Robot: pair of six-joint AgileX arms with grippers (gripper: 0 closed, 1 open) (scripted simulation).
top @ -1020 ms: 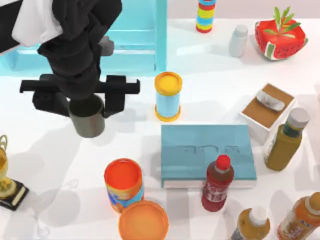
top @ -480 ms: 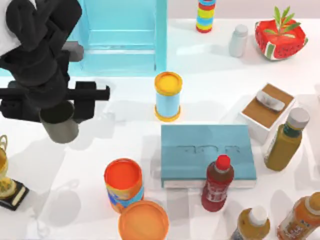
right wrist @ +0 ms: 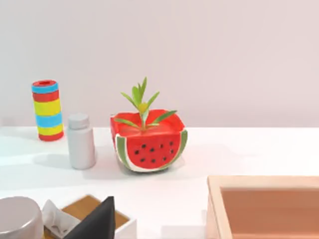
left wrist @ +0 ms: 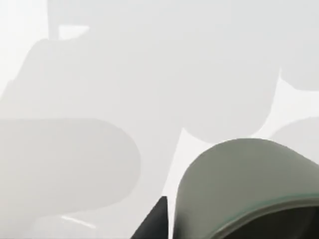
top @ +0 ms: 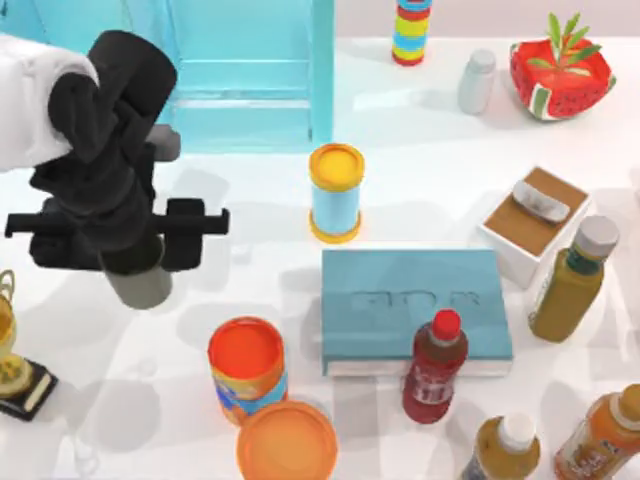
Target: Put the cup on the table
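Note:
The dark grey-green cup (top: pixel 143 287) hangs upright under my left gripper (top: pixel 130 262), which is shut on it over the left part of the white table (top: pixel 420 150). In the left wrist view the cup (left wrist: pixel 244 184) is close up with a dark fingertip (left wrist: pixel 155 223) beside it, over bare tabletop (left wrist: pixel 149 59) crossed by shadows. Whether the cup's base touches the table I cannot tell. My right gripper (right wrist: pixel 97 221) shows as a dark tip in the right wrist view, facing the back of the table.
Near the cup stand an orange patterned canister (top: pixel 247 368) with its lid (top: pixel 287 440), a blue can with an orange lid (top: pixel 336 192), a teal book (top: pixel 410 300), a trophy (top: pixel 12 360) and the light-blue cabinet (top: pixel 250 70). Bottles crowd the right.
The left arm carried the cup leftward away from the cabinet, then toward the front and lower. The cup now looks smaller and closer to the tabletop.

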